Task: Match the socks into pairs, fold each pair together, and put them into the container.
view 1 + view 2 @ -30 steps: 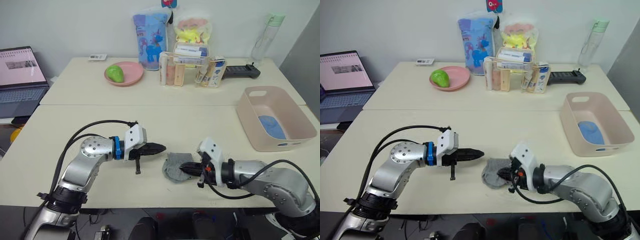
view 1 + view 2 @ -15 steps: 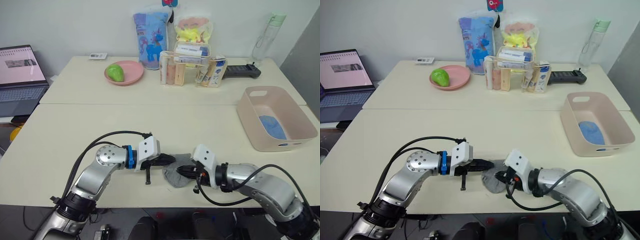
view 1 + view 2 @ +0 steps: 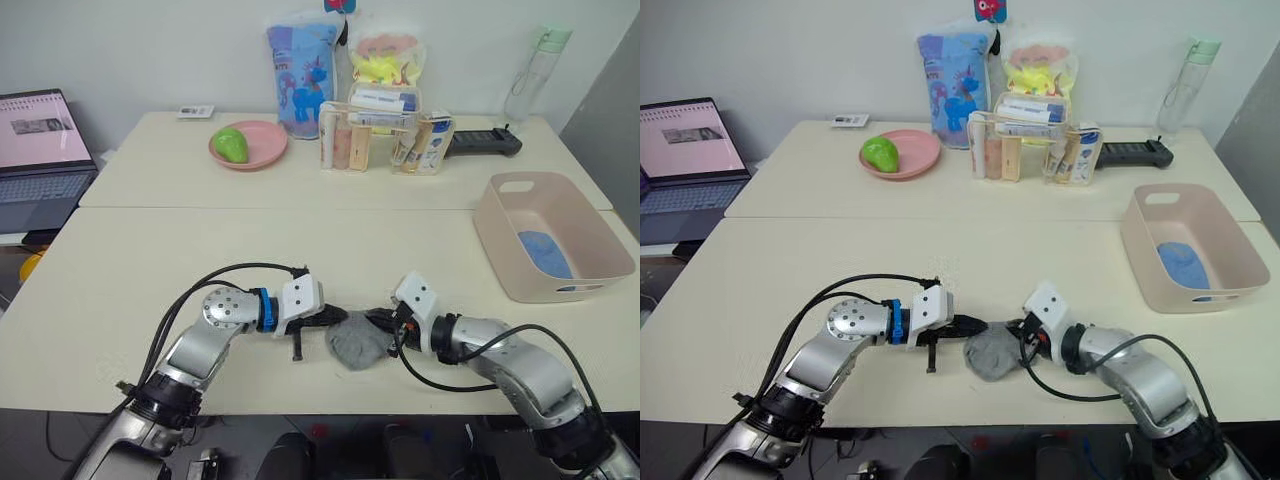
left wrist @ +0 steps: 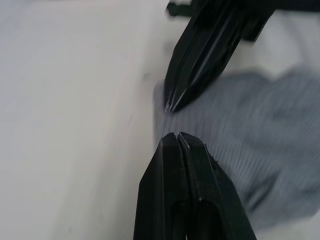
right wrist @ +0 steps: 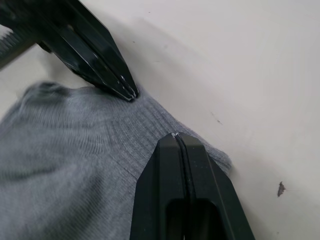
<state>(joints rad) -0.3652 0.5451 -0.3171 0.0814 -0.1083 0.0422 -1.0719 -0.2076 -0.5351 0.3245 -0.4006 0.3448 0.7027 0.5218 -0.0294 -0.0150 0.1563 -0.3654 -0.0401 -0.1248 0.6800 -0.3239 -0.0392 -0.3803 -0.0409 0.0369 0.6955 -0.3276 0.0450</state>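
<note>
Jaws closed, both grippers (image 4: pixel 175 134) (image 5: pixel 175 135) touch ribbed grey sock (image 3: pixel 358 342).

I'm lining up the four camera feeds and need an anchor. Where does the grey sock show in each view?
Left eye view: grey sock near the table's front edge, between the two grippers.
Right eye view: same spot.
Left wrist view: grey ribbed fabric beyond the shut left gripper.
Right wrist view: fabric beside the shut right gripper.
Shared landmark: the opposing black gripper tip at the sock's edge.

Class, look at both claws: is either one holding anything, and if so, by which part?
Cannot be told. Both claws, left and right, are shut, with tips at the edge of the grey sock, but no fabric is visibly pinched.
</note>
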